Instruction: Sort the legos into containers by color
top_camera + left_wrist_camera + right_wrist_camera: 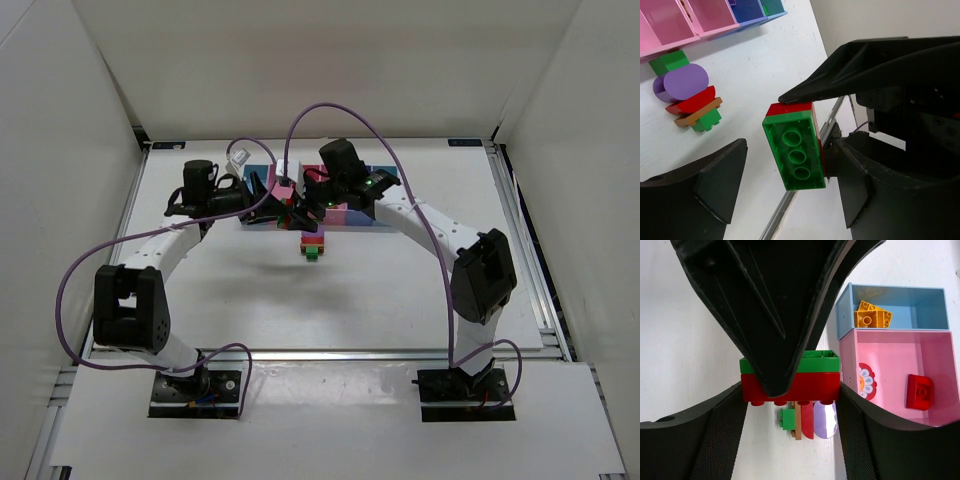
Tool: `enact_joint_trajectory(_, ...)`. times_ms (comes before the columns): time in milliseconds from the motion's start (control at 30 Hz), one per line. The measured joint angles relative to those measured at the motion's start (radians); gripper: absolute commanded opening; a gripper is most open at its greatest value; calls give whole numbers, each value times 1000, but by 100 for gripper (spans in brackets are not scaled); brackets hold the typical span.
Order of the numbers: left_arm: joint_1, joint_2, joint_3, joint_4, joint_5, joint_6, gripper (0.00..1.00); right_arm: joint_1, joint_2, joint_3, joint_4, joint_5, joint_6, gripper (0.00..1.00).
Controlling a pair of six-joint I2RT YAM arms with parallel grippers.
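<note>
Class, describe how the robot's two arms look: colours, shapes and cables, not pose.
Both the left arm and right arm have white links with bulky black joint housings, on black base plates. A purple cable loops along each. The jaws are matte black, broad and tapering to points.

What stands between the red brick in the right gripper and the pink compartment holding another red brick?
One of the gripper's black jaws lies between the red brick and the pink compartment, and a green brick is joined to the red one.
</note>
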Motion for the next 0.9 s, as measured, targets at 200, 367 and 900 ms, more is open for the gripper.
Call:
enact_joint_trajectory(200,-3,0,4,-20,0,13,60,0,0,0,0,1,-11,42)
enact_joint_trajectory(367,-4,0,10,-20,-1,16,63,0,0,0,-2,5,-20,41)
enact_joint_trajectory(900,-4,0,10,-17,-2,8,61,0,0,-27,-7,12,-45,41)
